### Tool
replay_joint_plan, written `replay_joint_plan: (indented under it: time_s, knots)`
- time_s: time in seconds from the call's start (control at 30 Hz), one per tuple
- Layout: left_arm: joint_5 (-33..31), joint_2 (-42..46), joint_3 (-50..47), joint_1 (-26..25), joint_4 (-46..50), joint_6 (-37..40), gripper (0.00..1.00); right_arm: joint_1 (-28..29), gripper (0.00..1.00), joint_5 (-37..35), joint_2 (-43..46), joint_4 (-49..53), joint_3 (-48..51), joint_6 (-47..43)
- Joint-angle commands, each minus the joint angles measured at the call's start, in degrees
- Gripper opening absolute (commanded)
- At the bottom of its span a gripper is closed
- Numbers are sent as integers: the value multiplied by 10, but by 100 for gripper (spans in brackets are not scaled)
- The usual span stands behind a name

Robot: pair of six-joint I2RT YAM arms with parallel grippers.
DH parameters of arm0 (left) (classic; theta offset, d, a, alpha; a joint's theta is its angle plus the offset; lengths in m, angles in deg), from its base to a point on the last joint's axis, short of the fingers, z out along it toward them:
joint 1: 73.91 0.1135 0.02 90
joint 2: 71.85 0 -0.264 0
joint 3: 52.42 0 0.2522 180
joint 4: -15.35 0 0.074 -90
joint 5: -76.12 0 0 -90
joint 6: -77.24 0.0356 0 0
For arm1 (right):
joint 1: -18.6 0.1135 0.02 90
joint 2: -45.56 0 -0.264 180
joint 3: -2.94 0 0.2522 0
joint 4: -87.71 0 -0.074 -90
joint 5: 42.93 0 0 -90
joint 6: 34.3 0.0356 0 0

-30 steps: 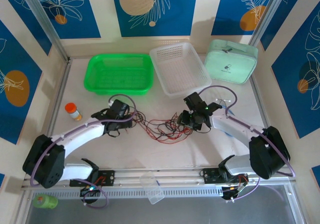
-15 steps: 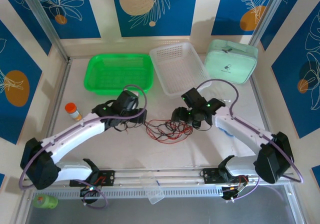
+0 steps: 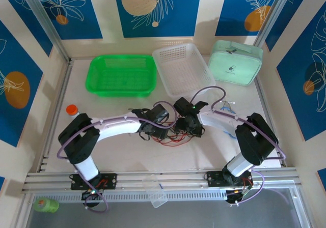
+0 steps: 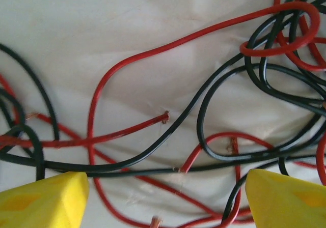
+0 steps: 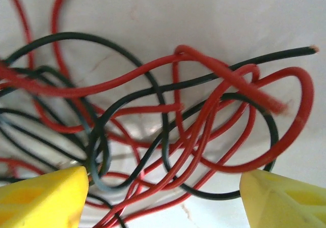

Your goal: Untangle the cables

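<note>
The cables (image 3: 170,138) are thin red and black wires lying tangled on the white table at its middle. My left gripper (image 3: 164,122) hangs over the tangle's left side and my right gripper (image 3: 184,123) over its right side, close together. In the left wrist view the left gripper (image 4: 165,202) is open, its yellow fingertips (image 4: 46,202) apart above loosely crossing cables (image 4: 275,50) with bare ends. In the right wrist view the right gripper (image 5: 163,197) is open too, over a denser knot of cables (image 5: 224,71). Neither holds a wire.
A green basket (image 3: 121,58), a white mesh basket (image 3: 175,50) and a mint zip case (image 3: 235,62) stand along the back. An orange-capped bottle (image 3: 72,109) stands at the left. A clear plastic piece (image 3: 155,190) lies on the front rail.
Both arms have swung inward, and the grippers now meet over the tangle. The left gripper has travelled far to the right. The wires lie more bunched between them.
</note>
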Motion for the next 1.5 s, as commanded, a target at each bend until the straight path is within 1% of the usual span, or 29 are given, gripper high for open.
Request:
replay_joint_plan:
  time_s: [0.0,0.23,0.33,0.4,0.47,0.53,0.6,0.7,0.87,0.9,1.03,1.17,1.4,1.47]
  knots:
    - [-13,-25,23,-3,-17,-37,80,3,79,-35,-11,-22,20,31]
    - [-116,-84,17,11,48,-60,81,-2,77,-40,-15,-67,61,56]
    - [-137,-83,-16,28,49,-72,81,-6,73,-40,-4,-68,72,58]
    - [-148,-71,-45,43,47,-79,81,-13,68,-41,7,-65,80,58]
    - [-159,-53,-69,58,49,-83,81,-21,60,-41,20,-61,90,58]
    - [-168,-33,-89,73,51,-84,81,-30,49,-41,35,-58,100,59]
    - [-175,-11,-106,90,53,-83,81,-41,35,-36,51,-57,111,57]
    - [-181,17,-122,110,57,-80,81,-54,17,-23,77,-58,124,51]
    - [-183,38,-132,125,63,-80,81,-64,3,26,124,-79,127,13]
    - [-184,41,-134,127,65,-80,81,-67,2,39,132,-82,125,4]
    - [-191,54,-143,136,74,-82,81,-78,2,96,161,-78,111,-29]
    - [-195,79,-150,144,82,-85,82,-86,15,124,181,-50,101,-38]
    - [-202,119,-125,144,106,-83,82,-94,37,118,230,-8,103,-36]
    - [-192,135,-116,143,106,-74,82,-89,44,111,239,-2,95,-37]
